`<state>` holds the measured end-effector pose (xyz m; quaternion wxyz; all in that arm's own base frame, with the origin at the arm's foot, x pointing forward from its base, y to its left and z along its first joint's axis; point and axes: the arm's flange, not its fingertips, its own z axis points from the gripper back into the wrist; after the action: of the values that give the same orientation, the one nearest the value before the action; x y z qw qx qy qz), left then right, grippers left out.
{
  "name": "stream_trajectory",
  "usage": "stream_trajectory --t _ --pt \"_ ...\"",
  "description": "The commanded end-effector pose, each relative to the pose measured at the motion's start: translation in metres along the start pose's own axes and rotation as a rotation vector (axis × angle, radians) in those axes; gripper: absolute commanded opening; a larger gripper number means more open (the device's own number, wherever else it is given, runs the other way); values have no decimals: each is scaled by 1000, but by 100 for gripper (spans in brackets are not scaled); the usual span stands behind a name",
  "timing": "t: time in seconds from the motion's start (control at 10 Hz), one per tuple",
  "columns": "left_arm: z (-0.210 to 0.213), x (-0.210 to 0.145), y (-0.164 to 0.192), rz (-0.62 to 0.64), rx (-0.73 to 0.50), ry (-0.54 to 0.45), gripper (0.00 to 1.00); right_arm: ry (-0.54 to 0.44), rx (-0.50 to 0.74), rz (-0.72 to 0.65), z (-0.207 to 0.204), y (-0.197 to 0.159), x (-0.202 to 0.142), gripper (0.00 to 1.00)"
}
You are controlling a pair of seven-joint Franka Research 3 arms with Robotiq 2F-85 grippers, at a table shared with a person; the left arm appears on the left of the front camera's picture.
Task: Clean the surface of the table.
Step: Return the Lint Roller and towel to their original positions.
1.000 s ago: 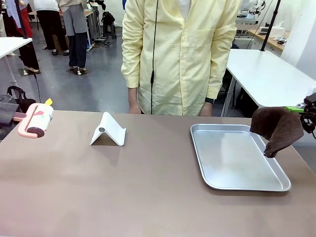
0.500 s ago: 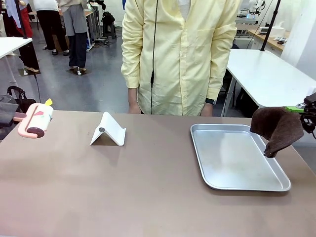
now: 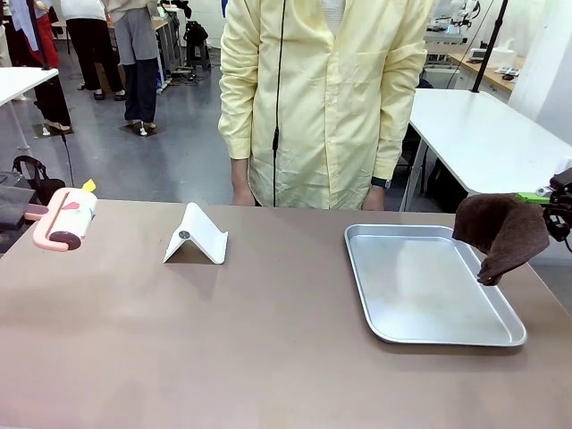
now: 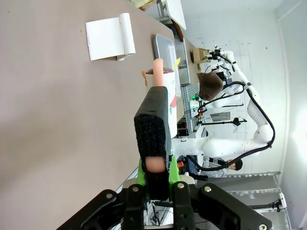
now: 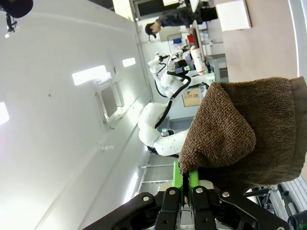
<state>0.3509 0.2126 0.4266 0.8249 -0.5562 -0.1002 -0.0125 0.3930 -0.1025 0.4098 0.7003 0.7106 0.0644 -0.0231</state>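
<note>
The brownish-taupe table [image 3: 268, 349] spreads across the front view. At its left edge a pink and white lint roller [image 3: 66, 217] hangs well above the top. In the left wrist view my left gripper [image 4: 154, 166] is shut on the roller's pink handle, and the roller [image 4: 162, 79] points away over the table [image 4: 57, 120]. At the far right my right gripper [image 3: 556, 207] is shut on a brown cloth [image 3: 502, 234], which droops over the right rim of the tray. The right wrist view shows the cloth [image 5: 244, 139] pinched between that gripper's [image 5: 184, 178] green pads.
A silver metal tray [image 3: 435, 229] lies on the right half of the table. A white folded stand [image 3: 197, 234] sits left of centre. A person in a pale yellow coat [image 3: 322, 98] stands at the far edge with arms down. A white table [image 3: 487, 134] stands behind on the right.
</note>
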Motion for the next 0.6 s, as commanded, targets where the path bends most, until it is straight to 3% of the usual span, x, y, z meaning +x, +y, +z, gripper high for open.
stream_trajectory --t 0.0,0.2,0.3,0.5 --pt "-25 21 -29 1 28 58 20 30 -3 36 -37 6 -1 5" --pt "-59 44 -63 -60 89 88 20 93 -50 60 -100 5 12 5" --pt "-80 56 -76 -55 118 121 20 71 -49 72 -132 5 19 5" --pt "-128 87 -102 29 167 150 20 66 -49 103 -209 -1 28 5"
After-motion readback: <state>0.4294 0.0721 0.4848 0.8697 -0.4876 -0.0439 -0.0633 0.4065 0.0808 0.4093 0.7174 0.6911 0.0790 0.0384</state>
